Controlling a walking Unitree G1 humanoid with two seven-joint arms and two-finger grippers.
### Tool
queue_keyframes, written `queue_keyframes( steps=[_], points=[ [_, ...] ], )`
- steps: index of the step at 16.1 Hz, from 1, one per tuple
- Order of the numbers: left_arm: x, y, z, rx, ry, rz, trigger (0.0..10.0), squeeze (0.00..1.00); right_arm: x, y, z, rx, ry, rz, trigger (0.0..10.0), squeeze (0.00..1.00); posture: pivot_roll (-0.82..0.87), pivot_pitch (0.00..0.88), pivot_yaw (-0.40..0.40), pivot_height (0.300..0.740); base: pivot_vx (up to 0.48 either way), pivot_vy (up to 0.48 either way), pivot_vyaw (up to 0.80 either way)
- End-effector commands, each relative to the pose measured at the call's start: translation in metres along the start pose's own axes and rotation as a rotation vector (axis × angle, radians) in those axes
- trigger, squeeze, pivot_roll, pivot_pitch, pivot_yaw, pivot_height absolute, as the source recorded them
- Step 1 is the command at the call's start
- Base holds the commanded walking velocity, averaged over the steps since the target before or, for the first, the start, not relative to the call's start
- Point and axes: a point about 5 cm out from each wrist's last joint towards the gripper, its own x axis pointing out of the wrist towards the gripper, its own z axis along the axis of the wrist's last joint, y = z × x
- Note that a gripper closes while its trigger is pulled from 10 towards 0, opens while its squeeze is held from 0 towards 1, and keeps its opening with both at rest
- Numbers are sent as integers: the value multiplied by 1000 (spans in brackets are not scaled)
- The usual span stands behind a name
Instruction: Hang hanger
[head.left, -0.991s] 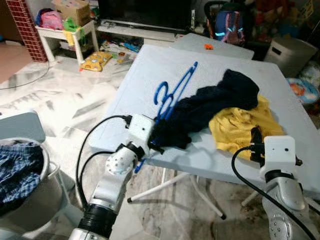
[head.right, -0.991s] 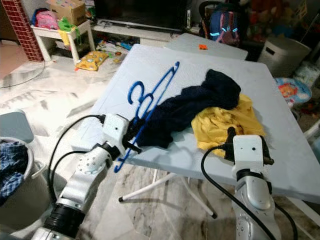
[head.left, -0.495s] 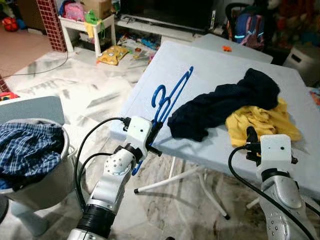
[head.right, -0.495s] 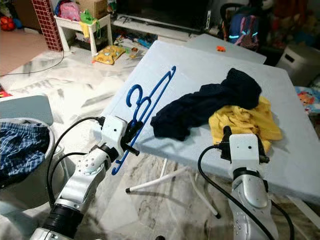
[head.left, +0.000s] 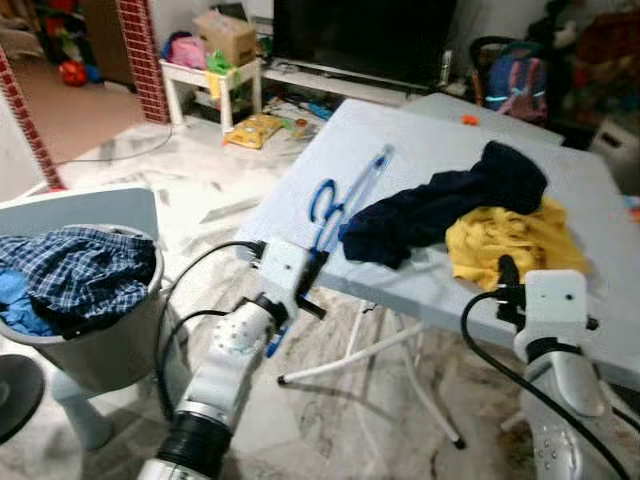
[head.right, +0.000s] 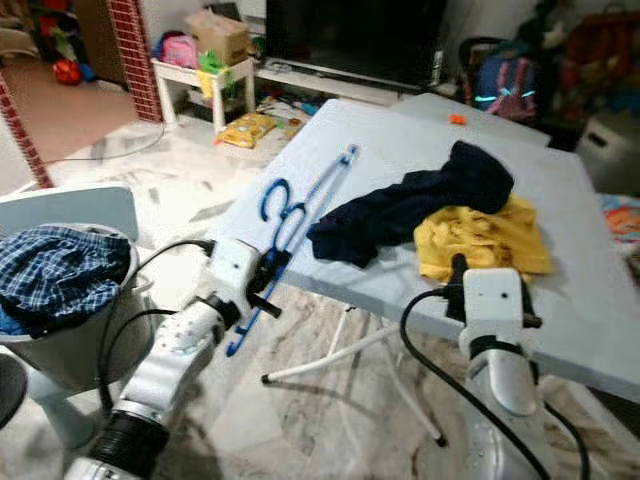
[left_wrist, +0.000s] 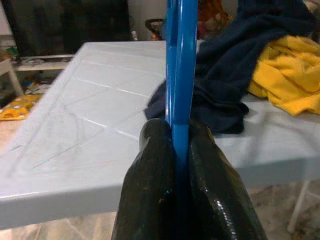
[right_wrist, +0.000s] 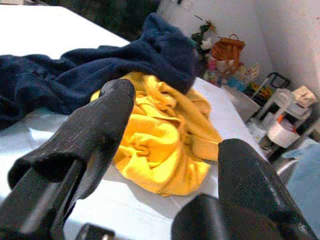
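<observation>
My left gripper is shut on the lower end of a blue plastic hanger. The hanger is held up slanted over the near left corner of the pale blue table, with its bottom end sticking out past the edge. A navy garment is heaped just right of the hanger, partly over a yellow garment. My left gripper sits just above the table edge. At the table's front edge my right gripper stands open, pointing at the yellow garment with nothing between its fingers.
A white laundry basket holding plaid clothes stands on a chair to my left. A brick pillar, a small white table with toys and a backpack are farther back. The table's legs cross underneath.
The whole view has shifted, bringing more of the basket into sight. The hanger has moved toward the table's near left edge in my left gripper and is now held apart from the navy garment.
</observation>
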Motion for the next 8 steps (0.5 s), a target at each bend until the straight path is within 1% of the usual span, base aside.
queue_keyframes(
  steps=[1,8],
  points=[
    [3,-2,5,8,-14,-2,10000,0,2,-3,2,0,3,-13,10000,0,74,0,-107,740,0,0,0],
    [5,-1,5,-11,-18,9,10000,0,3,-2,1,0,9,-12,10000,0,72,0,-108,740,0,0,0]
  ],
)
